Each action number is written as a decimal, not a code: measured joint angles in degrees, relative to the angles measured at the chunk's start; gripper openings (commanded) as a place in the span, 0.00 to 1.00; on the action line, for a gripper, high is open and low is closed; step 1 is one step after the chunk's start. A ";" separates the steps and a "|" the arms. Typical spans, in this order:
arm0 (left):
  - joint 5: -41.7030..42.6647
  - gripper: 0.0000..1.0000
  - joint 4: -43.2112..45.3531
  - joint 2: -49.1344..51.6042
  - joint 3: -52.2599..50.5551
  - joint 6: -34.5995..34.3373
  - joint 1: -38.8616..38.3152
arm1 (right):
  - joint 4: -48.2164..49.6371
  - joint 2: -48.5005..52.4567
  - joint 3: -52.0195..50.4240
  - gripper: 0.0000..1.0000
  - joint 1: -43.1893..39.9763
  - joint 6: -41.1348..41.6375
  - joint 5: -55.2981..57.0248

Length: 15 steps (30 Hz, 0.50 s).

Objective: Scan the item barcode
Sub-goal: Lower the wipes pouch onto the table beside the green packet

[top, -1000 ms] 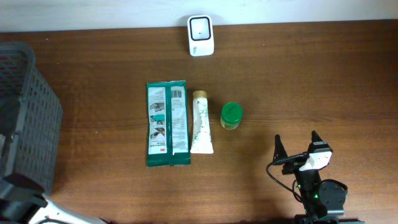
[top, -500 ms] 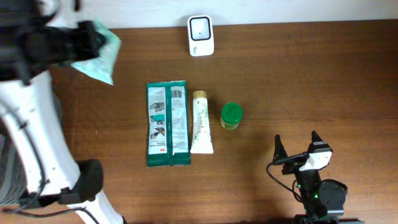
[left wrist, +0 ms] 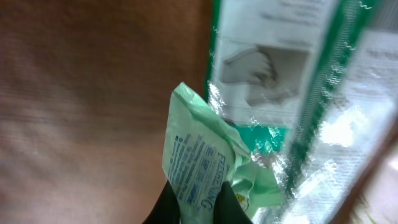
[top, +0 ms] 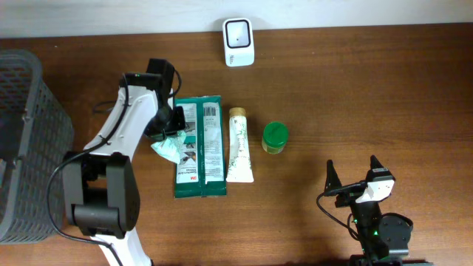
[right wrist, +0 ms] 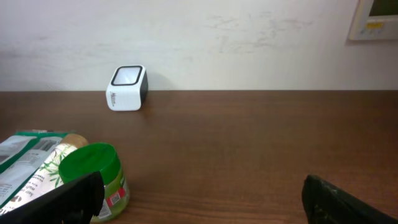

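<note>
My left gripper (top: 164,131) is shut on a crumpled light green packet (top: 168,148), which hangs low over the left edge of a large green and white pack (top: 201,146). In the left wrist view the two black fingertips (left wrist: 166,202) pinch the packet (left wrist: 199,162) at its printed end, with the large pack (left wrist: 298,93) just beyond. The white barcode scanner (top: 239,42) stands at the table's far edge, well away from the packet. My right gripper (top: 353,177) rests open at the near right, holding nothing, and faces the scanner (right wrist: 127,88).
A cream tube (top: 239,145) lies right of the large pack. A green-lidded jar (top: 274,137) stands beside it and shows close to my right gripper's left finger (right wrist: 96,177). A dark mesh basket (top: 29,140) fills the left side.
My left arm came up at the far left with the green packet, then swung down and right to the large pack. The right arm has not moved.
</note>
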 measured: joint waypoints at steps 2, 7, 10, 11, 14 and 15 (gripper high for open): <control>-2.49 0.00 3.19 0.00 -2.71 -1.29 0.00 | 0.00 0.02 0.00 0.98 0.00 0.02 0.00; -7.43 0.21 7.48 0.00 -7.06 -4.74 0.00 | 0.00 0.02 0.00 0.98 0.00 0.04 0.00; -8.39 0.60 8.31 0.00 -7.85 -5.62 0.00 | 0.00 0.02 0.00 0.98 0.00 0.02 0.00; -8.48 0.67 8.28 0.00 -7.91 -5.86 0.00 | 0.00 0.02 0.00 0.98 0.00 0.02 0.00; -8.87 0.70 8.31 0.00 -7.93 -6.25 0.00 | 0.00 0.02 0.00 0.98 0.00 0.02 0.00; -8.94 0.68 8.31 -0.02 -7.93 -6.27 0.00 | 0.00 0.02 0.00 0.98 0.00 0.02 0.00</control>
